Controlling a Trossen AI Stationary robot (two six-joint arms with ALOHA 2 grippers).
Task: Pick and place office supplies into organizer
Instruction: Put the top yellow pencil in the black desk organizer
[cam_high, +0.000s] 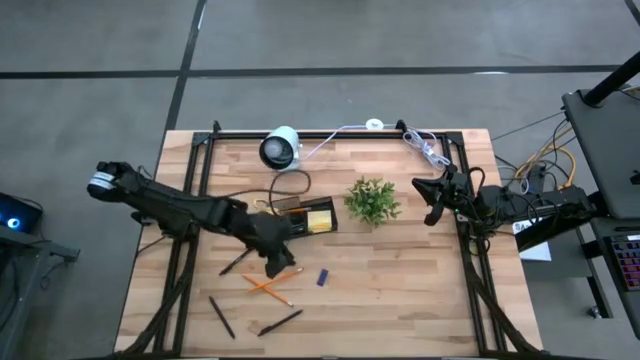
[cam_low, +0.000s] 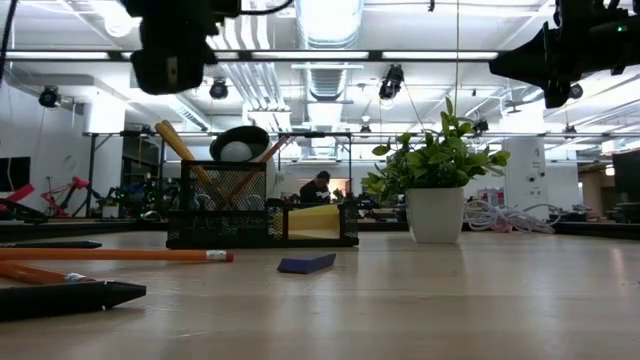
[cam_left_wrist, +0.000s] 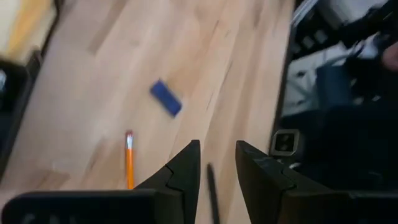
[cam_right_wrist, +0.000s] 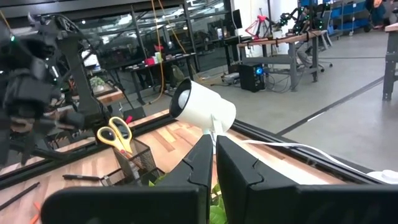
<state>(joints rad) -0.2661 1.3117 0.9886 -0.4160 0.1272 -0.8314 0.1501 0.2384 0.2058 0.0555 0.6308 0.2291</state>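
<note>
two dark, jointed arms with black angular fingers (cam_left_wrist: 186, 168); the left arm's far end carries a pale grey cap.

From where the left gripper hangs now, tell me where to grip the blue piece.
Grip the blue piece across its narrow width, from straight above: it lies flat on bare table, apart from the pencils. The left gripper, open, hangs close by.

No legible text or labels, except a few letters on a white sheet by the table's right edge.
</note>
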